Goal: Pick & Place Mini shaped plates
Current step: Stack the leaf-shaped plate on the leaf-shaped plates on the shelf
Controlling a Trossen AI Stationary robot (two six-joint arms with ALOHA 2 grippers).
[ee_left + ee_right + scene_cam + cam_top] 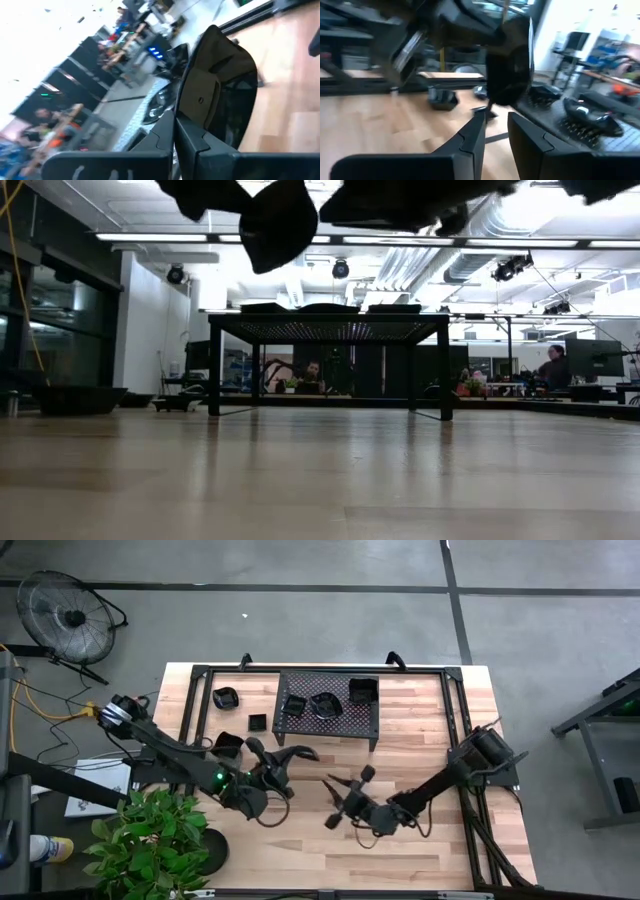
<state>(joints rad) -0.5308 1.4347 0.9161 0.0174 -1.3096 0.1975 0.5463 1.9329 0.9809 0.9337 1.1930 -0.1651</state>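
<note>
High view looks straight down; low view sits at table [320,470] level, facing the rack [330,330] — both show it. Wrist views peer close past their own fingers.

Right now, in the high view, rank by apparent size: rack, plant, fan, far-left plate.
Plant; then rack and fan, too alike to rank; far-left plate smallest.

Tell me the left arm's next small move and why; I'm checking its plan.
Probably carry the plate held in the shut left gripper forward over the rack. It hangs above the table just short of the rack, where three plates already sit and bare mesh remains.
</note>
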